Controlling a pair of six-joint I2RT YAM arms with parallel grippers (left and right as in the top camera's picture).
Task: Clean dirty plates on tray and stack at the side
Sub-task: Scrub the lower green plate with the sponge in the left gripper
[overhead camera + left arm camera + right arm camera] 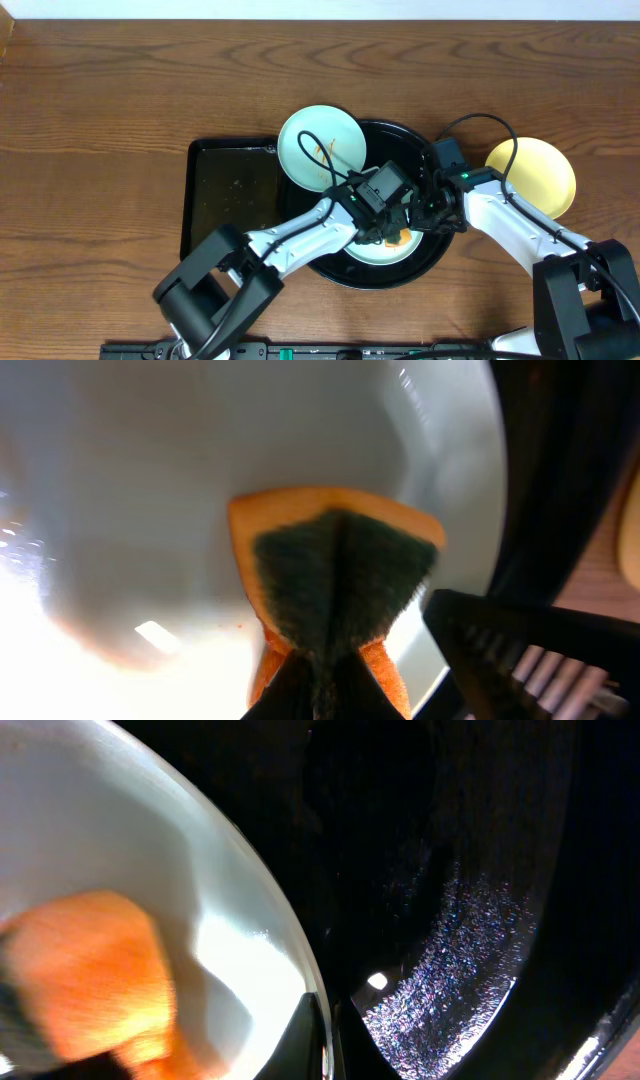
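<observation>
"So, what lay where, left to right?"

"Beside the small rectangular tray [235, 195], a streaked mint plate [320, 148] sat overlapping the round tray [432, 255]. My left gripper [322, 682] was clamped tight on the sponge [335, 575], pressed to the plate being cleaned [150, 480] inside that tray. My right gripper [324, 1038] pinched its rim, jaws almost together. The yellow plate [535, 175] lay on the table beyond."

"Advice?"

"I judged a firm pinch and short, flat strokes were best."
</observation>
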